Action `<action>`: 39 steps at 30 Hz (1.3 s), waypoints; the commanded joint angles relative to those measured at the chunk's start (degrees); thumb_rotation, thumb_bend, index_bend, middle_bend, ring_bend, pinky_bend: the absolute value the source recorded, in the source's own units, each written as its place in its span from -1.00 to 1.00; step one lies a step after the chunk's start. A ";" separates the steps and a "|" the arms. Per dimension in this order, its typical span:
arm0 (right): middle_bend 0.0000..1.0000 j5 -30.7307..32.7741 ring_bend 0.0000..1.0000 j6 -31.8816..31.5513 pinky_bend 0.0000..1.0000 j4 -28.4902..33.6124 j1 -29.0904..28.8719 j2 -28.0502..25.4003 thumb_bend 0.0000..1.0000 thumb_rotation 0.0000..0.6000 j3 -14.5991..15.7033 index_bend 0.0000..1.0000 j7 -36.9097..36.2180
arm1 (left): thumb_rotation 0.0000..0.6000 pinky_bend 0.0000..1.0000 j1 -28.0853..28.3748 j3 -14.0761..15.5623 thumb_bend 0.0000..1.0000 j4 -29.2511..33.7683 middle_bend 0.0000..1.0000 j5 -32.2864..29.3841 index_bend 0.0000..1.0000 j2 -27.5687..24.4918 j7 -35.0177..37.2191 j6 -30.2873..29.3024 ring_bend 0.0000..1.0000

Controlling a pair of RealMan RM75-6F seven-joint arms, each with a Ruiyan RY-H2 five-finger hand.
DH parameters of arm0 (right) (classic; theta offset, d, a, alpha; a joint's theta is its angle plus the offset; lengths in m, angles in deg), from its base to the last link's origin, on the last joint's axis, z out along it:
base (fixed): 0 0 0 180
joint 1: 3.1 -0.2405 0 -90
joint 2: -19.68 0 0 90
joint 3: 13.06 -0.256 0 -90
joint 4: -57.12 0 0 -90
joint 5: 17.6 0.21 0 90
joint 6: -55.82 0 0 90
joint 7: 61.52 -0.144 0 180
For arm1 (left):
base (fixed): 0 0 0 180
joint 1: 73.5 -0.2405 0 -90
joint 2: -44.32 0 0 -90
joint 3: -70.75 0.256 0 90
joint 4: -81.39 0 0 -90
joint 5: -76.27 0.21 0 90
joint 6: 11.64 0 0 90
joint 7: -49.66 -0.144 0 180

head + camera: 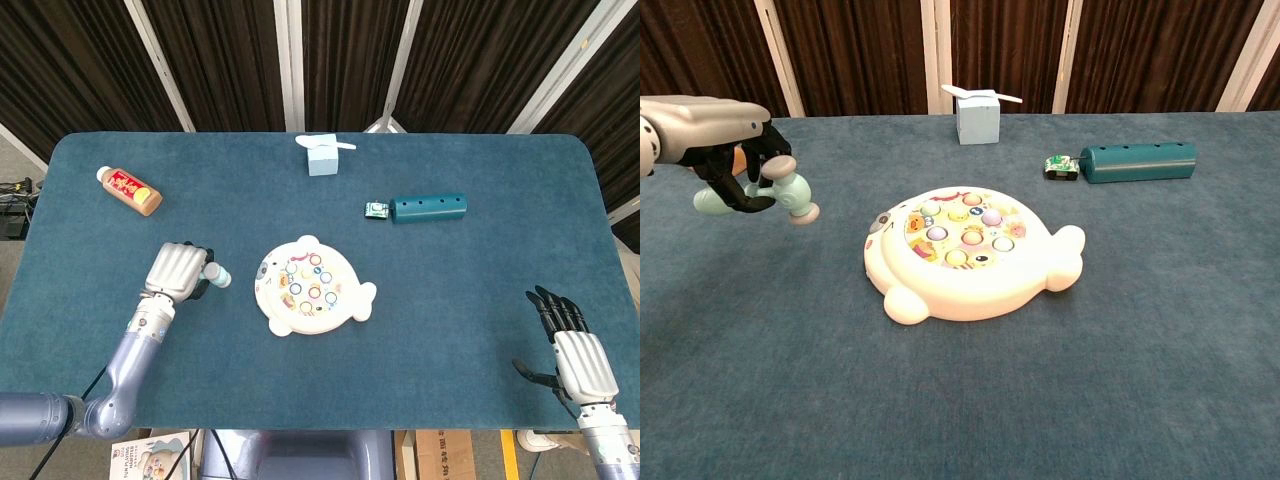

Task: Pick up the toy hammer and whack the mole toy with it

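The mole toy [312, 287] [965, 253] is a cream, animal-shaped board with several coloured round pegs, lying mid-table. My left hand [178, 270] [718, 140] hovers left of it and grips the toy hammer [782, 189] [217, 274], a mint-green one with pink-tipped head. In the chest view the hammer head points toward the mole toy, clear of it and above the cloth. My right hand [574, 346] rests open near the table's front right, fingers spread, holding nothing; only the head view shows it.
A brown bottle with a red label [130, 190] lies at the back left. A pale blue box [322, 154] [979, 115] stands at the back centre. A teal tube [429, 208] [1137, 161] with a small toy car [377, 209] [1061, 166] lies back right.
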 commanded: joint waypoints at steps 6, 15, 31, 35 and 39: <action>-1.00 -0.08 -1.00 0.05 -1.00 0.05 -0.06 0.10 -0.58 1.00 0.02 -1.00 0.24 | 1.00 -0.06 -2.99 2.38 0.25 -3.87 0.05 3.91 0.33 2.13 2.88 1.64 -0.24; -1.00 -0.12 -1.00 0.07 -1.00 -0.10 -0.09 0.08 -0.58 1.00 0.04 -1.00 -0.04 | 1.00 -0.06 -4.78 2.22 0.25 -8.56 0.05 4.88 0.32 5.48 3.63 2.90 -0.24; -1.00 -0.18 -1.00 -0.01 -1.00 -0.19 -0.12 0.21 -0.58 1.00 0.04 -1.00 0.20 | 1.00 -0.06 -6.50 0.86 0.12 -11.25 0.03 5.29 0.19 6.96 3.21 5.16 -0.25; -1.00 -0.24 -1.00 -0.07 -1.00 -0.21 -0.12 0.24 -0.58 1.00 0.04 -1.00 0.26 | 1.00 -0.07 -6.84 0.57 0.03 -11.16 0.01 5.43 0.14 6.73 3.09 5.48 -0.26; -1.00 -0.28 -1.00 -0.09 -1.00 -0.20 -0.12 0.24 -0.58 1.00 0.06 -1.00 0.27 | 1.00 -0.09 -7.08 0.37 -0.06 -10.86 -0.03 5.47 0.08 6.42 2.81 5.71 -0.29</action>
